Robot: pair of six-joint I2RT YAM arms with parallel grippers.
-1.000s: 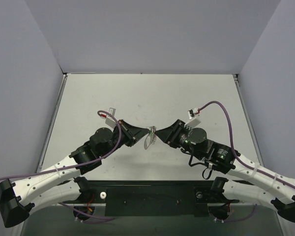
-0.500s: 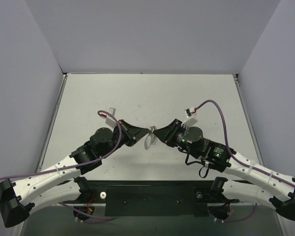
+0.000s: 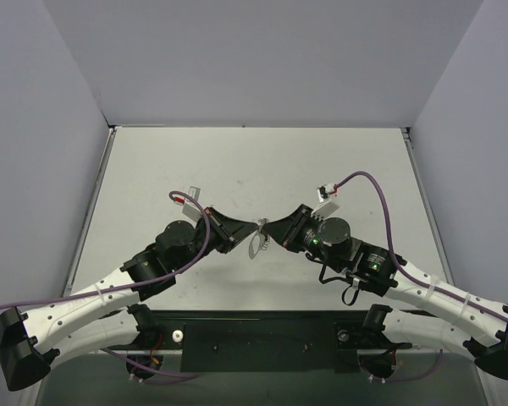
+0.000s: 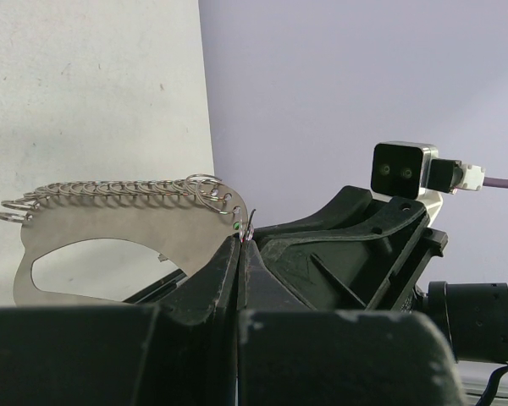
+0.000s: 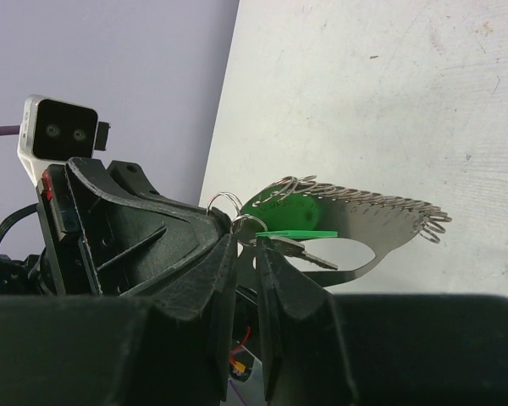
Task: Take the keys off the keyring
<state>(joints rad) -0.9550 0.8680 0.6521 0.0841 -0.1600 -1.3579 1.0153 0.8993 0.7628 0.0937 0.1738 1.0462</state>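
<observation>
**Your two grippers meet tip to tip above the middle of the table (image 3: 237, 161), with the keyring (image 3: 255, 241) between them.**

Nearest you, both arms reach in from the near edge and angle toward each other. Your left gripper (image 4: 240, 247) has its fingers pressed together on one corner of the keyring. The keyring is a flat grey plate with an oval opening and a row of small wire rings (image 4: 110, 186) along its upper edge. Your right gripper (image 5: 245, 254) faces it with its fingers nearly together, leaving only a thin gap. One small ring sits just at their tips, but you cannot tell whether they pinch it. Just past those tips, the keys (image 5: 281, 208) lie against the plate near its gripped end, showing a green head and a silvery blade. Beyond is the pale table, then the grey wall (image 3: 262, 59).
</observation>
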